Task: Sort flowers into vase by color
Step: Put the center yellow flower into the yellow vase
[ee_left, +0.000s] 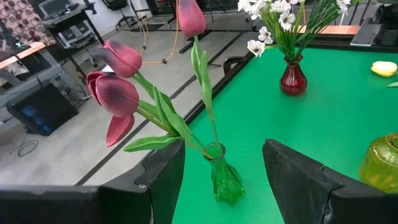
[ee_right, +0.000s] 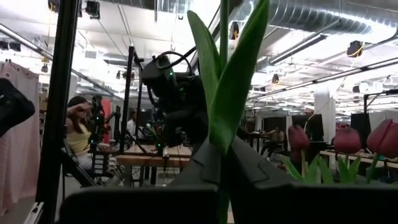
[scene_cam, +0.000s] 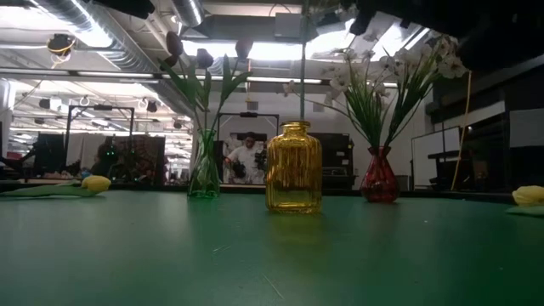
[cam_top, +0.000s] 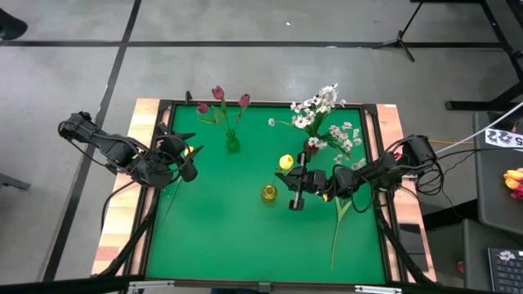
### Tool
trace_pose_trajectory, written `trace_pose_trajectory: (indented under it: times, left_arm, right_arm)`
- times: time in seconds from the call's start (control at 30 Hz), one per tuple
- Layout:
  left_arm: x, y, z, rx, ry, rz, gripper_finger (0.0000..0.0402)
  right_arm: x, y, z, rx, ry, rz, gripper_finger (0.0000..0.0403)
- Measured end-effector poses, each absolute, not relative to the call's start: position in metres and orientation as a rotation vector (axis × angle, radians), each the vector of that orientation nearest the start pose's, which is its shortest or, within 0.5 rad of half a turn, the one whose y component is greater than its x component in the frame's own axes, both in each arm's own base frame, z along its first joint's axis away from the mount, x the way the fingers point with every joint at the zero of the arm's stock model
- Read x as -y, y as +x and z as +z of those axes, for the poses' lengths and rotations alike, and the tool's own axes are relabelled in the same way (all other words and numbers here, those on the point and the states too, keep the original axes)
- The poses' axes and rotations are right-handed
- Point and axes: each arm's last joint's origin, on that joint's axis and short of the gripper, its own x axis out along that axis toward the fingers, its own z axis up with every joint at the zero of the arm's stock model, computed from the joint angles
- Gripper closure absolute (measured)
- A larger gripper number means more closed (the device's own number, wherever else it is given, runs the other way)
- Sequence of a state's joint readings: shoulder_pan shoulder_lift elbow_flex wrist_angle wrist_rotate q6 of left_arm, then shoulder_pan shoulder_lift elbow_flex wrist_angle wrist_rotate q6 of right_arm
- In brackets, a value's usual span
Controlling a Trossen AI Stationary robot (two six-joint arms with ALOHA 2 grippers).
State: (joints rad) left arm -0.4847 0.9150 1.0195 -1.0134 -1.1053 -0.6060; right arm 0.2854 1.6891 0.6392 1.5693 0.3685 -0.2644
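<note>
My right gripper (cam_top: 299,193) (ee_right: 221,171) is shut on a yellow tulip (cam_top: 286,162), next to the yellow glass vase (cam_top: 269,193) (scene_cam: 294,167). In the low view the tulip's stem (scene_cam: 303,76) stands upright over the vase mouth. My left gripper (cam_top: 186,157) (ee_left: 224,162) is open at the table's left side and holds nothing. A second yellow tulip (cam_top: 189,150) (scene_cam: 95,183) lies on the mat by it. Maroon tulips (cam_top: 218,93) (ee_left: 115,87) stand in a green vase (cam_top: 232,144) (ee_left: 225,180). White blossom sprays (cam_top: 320,108) stand in a red vase (cam_top: 312,145) (scene_cam: 380,176). My right gripper pinches the tulip's green stem (ee_right: 222,134) between its two fingers, just below a pair of long leaves (ee_right: 239,81). The fingers lie level across the stem, coming from the table's right. The stem stands upright, with the flower head above the gripper. Whether its lower end is inside the vase, I cannot tell.
A third yellow tulip (scene_cam: 528,195) (ee_left: 384,68) lies on the mat at the right, its long stem (cam_top: 337,229) running toward the near edge. The green mat (cam_top: 245,237) has a raised dark frame. People and equipment show in the room beyond the table.
</note>
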Motion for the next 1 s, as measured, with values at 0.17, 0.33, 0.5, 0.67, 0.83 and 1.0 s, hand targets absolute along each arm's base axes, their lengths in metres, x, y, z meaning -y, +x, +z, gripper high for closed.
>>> trace_pose_trajectory:
  times: [0.17,0.33,0.5,0.67,0.83,1.0]
  left_arm:
    - [0.045,0.141,0.334,-0.436,0.09,0.729,0.0188]
    - [0.045,0.141,0.334,-0.437,0.091,0.729,0.0188]
    - [0.045,0.141,0.334,-0.439,0.096,0.728,0.0188]
    - [0.045,0.141,0.334,-0.433,0.1,0.736,0.0188]
    - [0.045,0.141,0.334,-0.433,0.099,0.736,0.0188]
    - [0.045,0.141,0.334,-0.432,0.099,0.736,0.0188]
  right_arm:
    - [-0.063,0.308,0.215,0.438,-0.048,-0.138,0.0398]
    - [-0.058,0.314,0.2,0.392,-0.023,-0.135,0.0398]
    - [-0.06,0.317,0.19,0.366,-0.003,-0.126,0.0397]
    - [-0.061,0.32,0.181,0.337,0.019,-0.119,0.0379]
    - [-0.061,0.322,0.172,0.308,0.045,-0.118,0.035]
    - [-0.06,0.322,0.171,0.296,0.056,-0.136,0.0311]
